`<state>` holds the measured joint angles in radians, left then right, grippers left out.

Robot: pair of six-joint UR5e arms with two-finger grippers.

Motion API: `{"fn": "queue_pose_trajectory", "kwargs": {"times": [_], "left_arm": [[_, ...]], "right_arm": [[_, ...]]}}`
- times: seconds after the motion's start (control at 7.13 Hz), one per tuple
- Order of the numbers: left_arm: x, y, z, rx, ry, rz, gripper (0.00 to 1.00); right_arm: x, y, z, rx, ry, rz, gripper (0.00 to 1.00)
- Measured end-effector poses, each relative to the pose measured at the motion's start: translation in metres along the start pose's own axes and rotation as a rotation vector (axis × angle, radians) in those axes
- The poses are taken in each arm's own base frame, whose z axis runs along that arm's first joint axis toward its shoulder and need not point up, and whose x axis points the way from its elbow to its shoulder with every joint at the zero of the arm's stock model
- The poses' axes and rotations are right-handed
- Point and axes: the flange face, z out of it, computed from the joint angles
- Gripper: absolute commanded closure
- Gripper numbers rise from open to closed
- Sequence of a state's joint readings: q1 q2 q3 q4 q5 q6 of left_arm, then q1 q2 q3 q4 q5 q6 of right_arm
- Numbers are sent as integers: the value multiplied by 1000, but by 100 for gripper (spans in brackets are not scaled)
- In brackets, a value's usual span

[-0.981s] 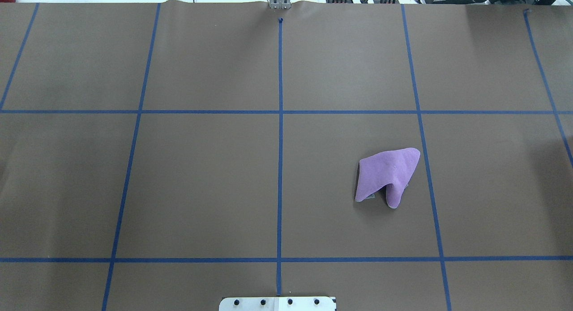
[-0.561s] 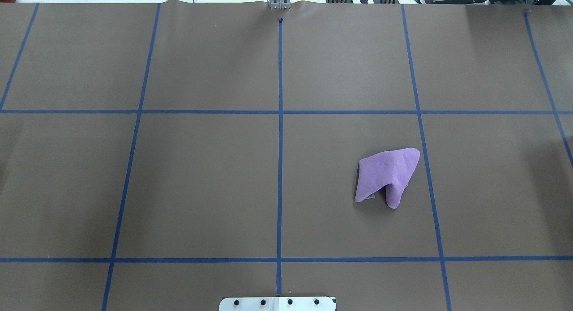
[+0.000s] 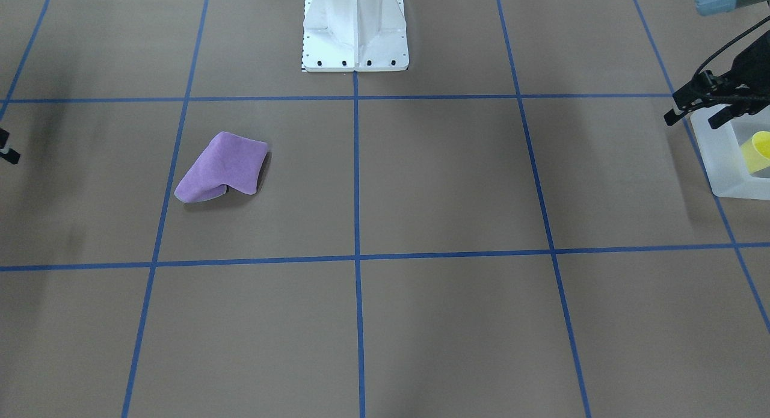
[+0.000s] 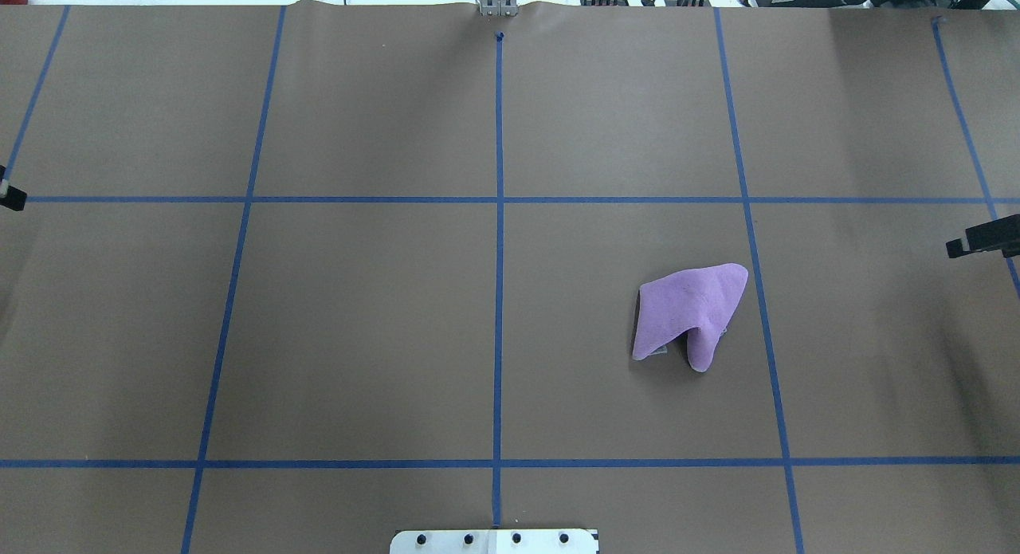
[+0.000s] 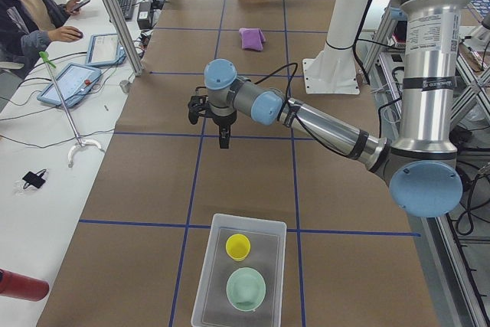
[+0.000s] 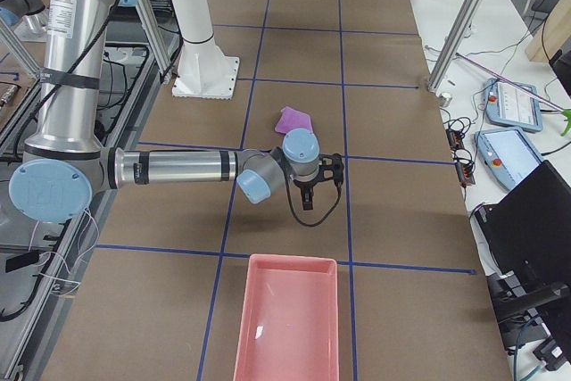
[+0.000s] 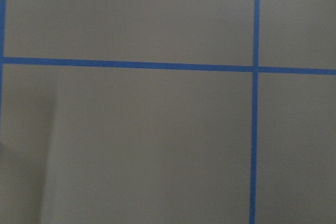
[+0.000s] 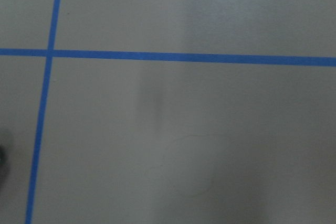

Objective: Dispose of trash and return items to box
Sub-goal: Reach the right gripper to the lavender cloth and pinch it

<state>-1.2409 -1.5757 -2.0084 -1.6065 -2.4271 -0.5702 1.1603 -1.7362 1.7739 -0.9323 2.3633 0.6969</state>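
Observation:
The frosted box (image 5: 205, 285) sits at the table's left end and holds the yellow cup (image 5: 237, 246) and the mint bowl (image 5: 246, 289). From the front, the box (image 3: 719, 165) and the cup (image 3: 759, 152) show at the right edge. My left gripper (image 3: 692, 118) hovers open and empty beside the box, toward the table's middle. At the other end, my right gripper (image 4: 982, 239) reaches in from the edge. The right side view shows the right gripper (image 6: 319, 183) with spread fingers holding nothing, above the table short of the pink bin (image 6: 285, 318). That bin is empty.
A crumpled purple cloth (image 4: 689, 311) lies on the brown paper right of centre, between the pedestal (image 3: 355, 33) and the right gripper. A person sits at a side desk (image 5: 31, 5) with tablets and cables.
Neither gripper showed in the overhead view before. Now the left gripper's tip enters at the left edge and the right gripper's at the right edge. The cloth has not moved.

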Motion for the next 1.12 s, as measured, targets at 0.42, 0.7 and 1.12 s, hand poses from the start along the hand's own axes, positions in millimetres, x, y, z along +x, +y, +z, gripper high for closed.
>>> {"fn": "queue_pose_trajectory", "kwargs": {"times": [0.42, 0.7, 1.12], "left_arm": [[18, -5, 10, -8, -1, 20, 2], [17, -6, 11, -9, -5, 17, 2], [15, -5, 13, -11, -10, 9, 2]], "right_arm": [[-163, 8, 49, 30, -31, 124, 2], [-266, -1, 74, 35, -49, 269, 2], [-324, 21, 104, 48, -23, 352, 7]]}}
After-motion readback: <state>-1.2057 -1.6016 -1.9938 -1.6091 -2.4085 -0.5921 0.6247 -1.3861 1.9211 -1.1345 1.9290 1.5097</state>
